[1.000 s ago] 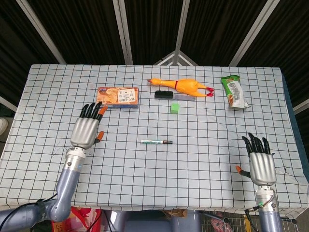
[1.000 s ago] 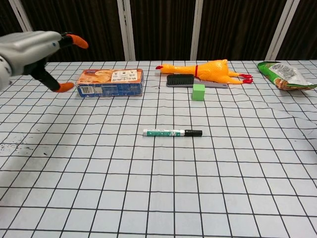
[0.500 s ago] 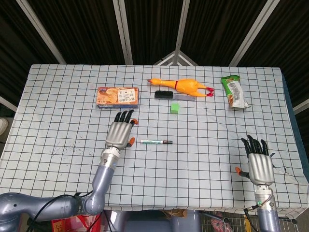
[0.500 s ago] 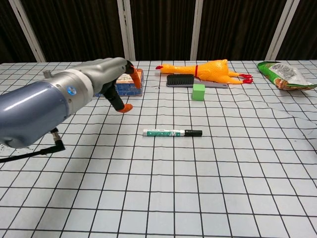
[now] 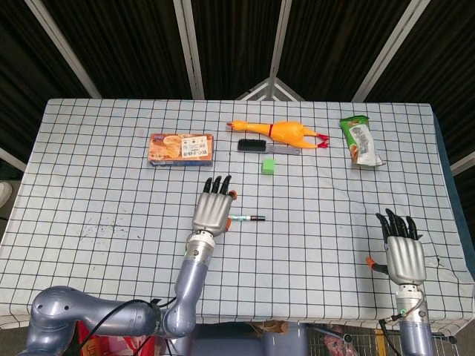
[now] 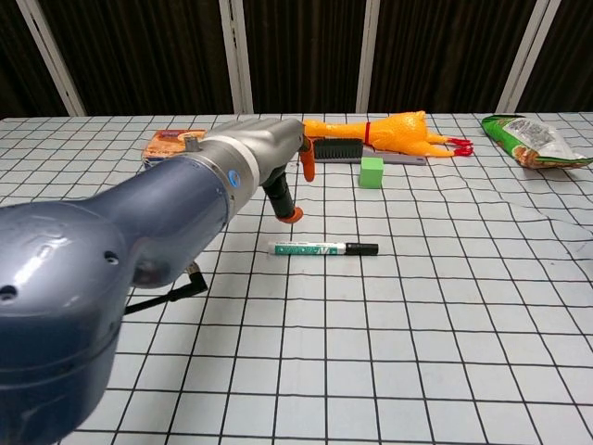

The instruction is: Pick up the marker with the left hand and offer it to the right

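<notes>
Head view shows my left hand (image 5: 212,211) open, fingers spread, empty; the marker (image 5: 247,218) lies just right of it. My right hand (image 5: 401,252) rests open, well apart.

Marker's (image 5: 247,218) white end under left hand (image 5: 213,213)

Left hand (image 5: 213,208) — mid-table, fingers extended and apart, holding nothing. Right hand (image 5: 403,248) — near right edge, fingers spread, empty.
</notes>
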